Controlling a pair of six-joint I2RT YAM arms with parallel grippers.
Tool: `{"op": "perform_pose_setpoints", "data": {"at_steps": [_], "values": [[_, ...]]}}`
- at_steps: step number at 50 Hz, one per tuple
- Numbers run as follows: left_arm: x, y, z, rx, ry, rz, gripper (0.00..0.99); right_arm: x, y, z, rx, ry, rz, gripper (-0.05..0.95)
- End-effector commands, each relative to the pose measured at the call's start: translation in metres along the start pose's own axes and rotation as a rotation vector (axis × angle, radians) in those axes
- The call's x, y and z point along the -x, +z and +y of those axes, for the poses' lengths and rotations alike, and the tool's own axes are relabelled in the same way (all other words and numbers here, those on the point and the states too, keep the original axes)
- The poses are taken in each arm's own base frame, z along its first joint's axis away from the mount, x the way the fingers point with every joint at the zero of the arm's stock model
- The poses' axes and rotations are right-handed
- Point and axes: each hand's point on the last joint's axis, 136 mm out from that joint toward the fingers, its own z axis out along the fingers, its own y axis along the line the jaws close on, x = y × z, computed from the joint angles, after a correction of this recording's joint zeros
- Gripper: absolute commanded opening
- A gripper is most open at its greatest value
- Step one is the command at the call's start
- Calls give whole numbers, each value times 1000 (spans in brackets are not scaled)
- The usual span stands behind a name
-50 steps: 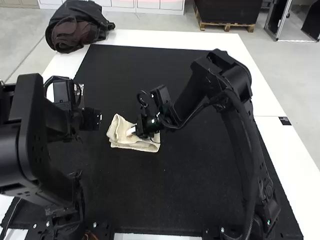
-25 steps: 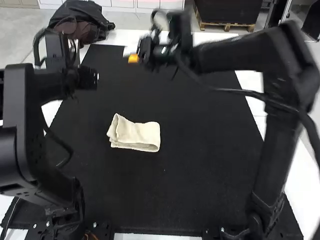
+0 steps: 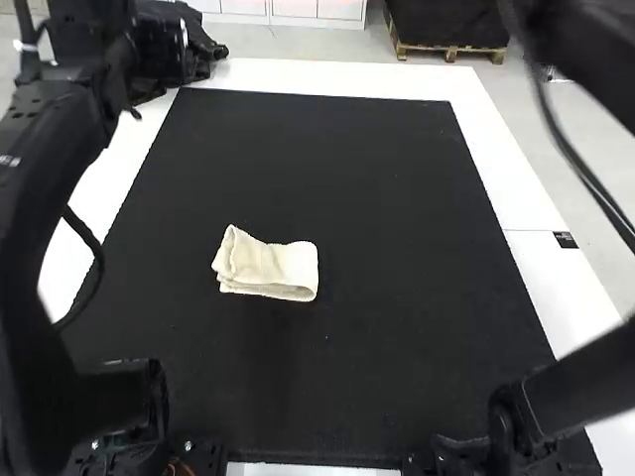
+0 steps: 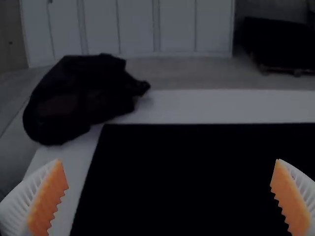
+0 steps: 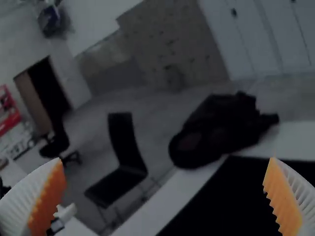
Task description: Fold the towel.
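Where the white table (image 3: 488, 149) carries the black mat (image 3: 397, 347), the mat covers most of the top. Bag (image 4: 78, 101) at the table's far left corner. Towel (image 3: 273, 263) folded over in layers, slightly left of mid-mat, well in from the edges. Left gripper (image 3: 164, 48): fingers wide apart, empty. Right gripper (image 5: 167, 160): same.

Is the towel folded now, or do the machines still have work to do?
Looks folded: the cream towel lies as a compact, layered bundle on the black mat. In hand: nothing, as the left pincer and right pincer are both open and away from it. Left: probably little, perhaps tidying the layers at its left end, which look slightly uneven.
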Motion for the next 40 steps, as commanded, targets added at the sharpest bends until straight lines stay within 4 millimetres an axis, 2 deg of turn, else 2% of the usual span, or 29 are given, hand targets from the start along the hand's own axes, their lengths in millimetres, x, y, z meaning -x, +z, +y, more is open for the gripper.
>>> {"op": "perform_pose_setpoints", "data": {"at_steps": [1, 3, 8, 11, 17, 21, 24, 30, 34, 40], "values": [[56, -32, -8, -7, -4, -144, 969, 59, -60, 19, -49, -114, -176, 923], [70, -44, -8, 2, -1, -185, 969, 71, -80, 25, -68, -140, -223, 923], [100, -76, -9, 25, 5, -295, 969, 87, -126, 41, -105, -228, -310, 923], [115, -97, -10, 33, 6, -365, 969, 89, -151, 51, -118, -264, -349, 923], [130, -133, -13, 32, 8, -453, 969, 82, -193, 72, -129, -327, -414, 923], [136, -160, -11, 52, -13, -513, 969, 75, -221, 89, -134, -381, -464, 923], [140, -189, -8, 83, -16, -584, 969, 67, -244, 99, -151, -409, -516, 923], [141, -238, -8, 106, -15, -729, 969, 56, -287, 109, -222, -478, -636, 923], [132, -262, -10, 111, -8, -788, 969, 50, -313, 108, -322, -532, -701, 921], [116, -289, -12, 125, 9, -853, 969, 39, -336, 103, -434, -565, -731, 921]]}}
